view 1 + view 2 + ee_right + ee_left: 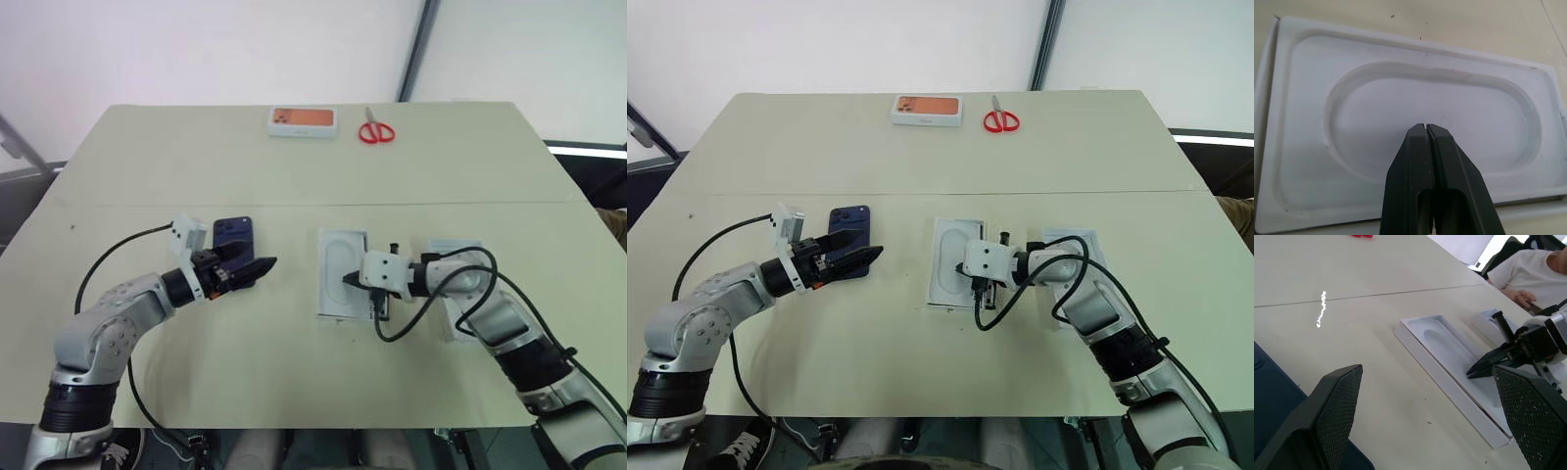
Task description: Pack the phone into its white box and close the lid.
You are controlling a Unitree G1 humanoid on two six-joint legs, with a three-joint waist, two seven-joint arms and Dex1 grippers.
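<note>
Now the right gripper [345,280], pinched empty over the white box [341,275], should stay shut — left gripper [257,266] gapes by the phone [233,235].

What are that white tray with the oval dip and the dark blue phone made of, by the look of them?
The white tray looks like moulded paper pulp or thin matte card: dull white, with soft rounded edges around its oval recess. The phone looks like glossy glass or plastic, smooth dark blue; which one I cannot tell.
</note>
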